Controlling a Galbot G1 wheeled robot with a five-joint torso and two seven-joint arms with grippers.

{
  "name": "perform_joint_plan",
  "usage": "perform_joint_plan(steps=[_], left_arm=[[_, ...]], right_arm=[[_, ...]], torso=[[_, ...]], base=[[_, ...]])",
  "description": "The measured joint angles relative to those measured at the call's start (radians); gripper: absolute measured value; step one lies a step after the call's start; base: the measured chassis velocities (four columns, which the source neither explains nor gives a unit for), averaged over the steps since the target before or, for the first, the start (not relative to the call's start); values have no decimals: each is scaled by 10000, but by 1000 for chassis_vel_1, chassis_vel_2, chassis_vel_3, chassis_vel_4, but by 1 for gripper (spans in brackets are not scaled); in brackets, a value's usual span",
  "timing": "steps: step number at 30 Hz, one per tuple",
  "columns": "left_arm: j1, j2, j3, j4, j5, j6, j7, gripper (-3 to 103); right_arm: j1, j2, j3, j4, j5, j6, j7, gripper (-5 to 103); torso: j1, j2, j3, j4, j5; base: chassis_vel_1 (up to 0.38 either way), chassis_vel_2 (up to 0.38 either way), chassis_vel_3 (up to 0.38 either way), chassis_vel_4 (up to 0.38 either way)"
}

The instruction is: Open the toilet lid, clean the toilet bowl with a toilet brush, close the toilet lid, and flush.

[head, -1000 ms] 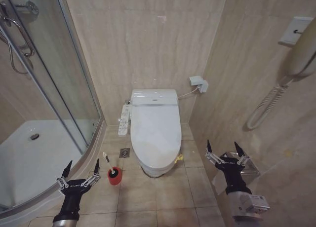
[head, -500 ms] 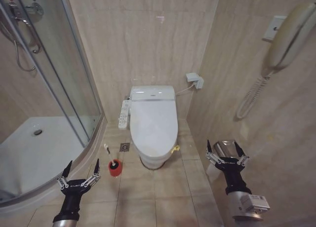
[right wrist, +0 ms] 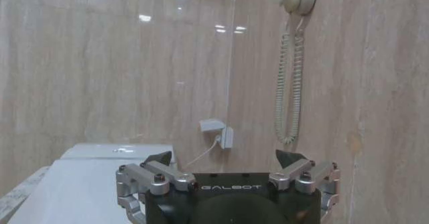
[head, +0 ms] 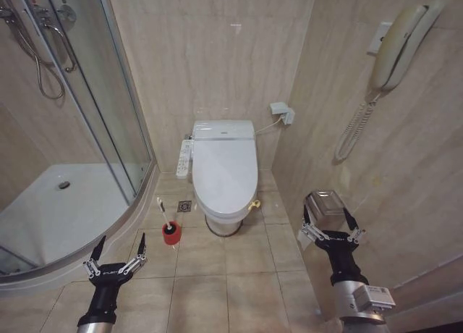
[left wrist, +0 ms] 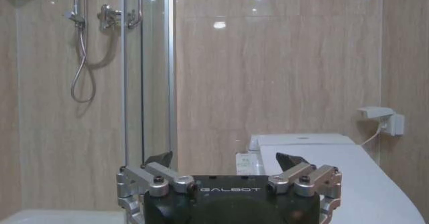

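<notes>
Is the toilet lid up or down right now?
Down: the toilet lid lies flat over the toilet bowl, smooth white top facing up.

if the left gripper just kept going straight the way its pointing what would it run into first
Probably the glass shower door. The left gripper, open and empty, points level at the back wall, with the door's metal edge just off its line; depth is unclear, so it might pass beside it toward the tiled wall.

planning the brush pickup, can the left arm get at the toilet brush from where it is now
Probably yes. The left gripper, open and empty, hangs well above and back from the toilet brush, which stands upright in its red holder on bare floor tiles, apart from the toilet bowl. Nothing lies between them.
</notes>
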Motion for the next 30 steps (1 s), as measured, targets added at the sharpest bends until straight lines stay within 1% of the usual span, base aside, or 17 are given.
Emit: perform_joint_plan(steps=[18,30], left_arm=[[1,0,0,0,0,0,0,100],[3,0,0,0,0,0,0,100]], right_arm=[[-1,0,0,0,0,0,0,100],[-2,0,0,0,0,0,0,100]], torso=[[-4,0,-1,0,0],[-11,4,-3,1,0]], base=[[-9,5,5,-7],[58,-51,-57,55]])
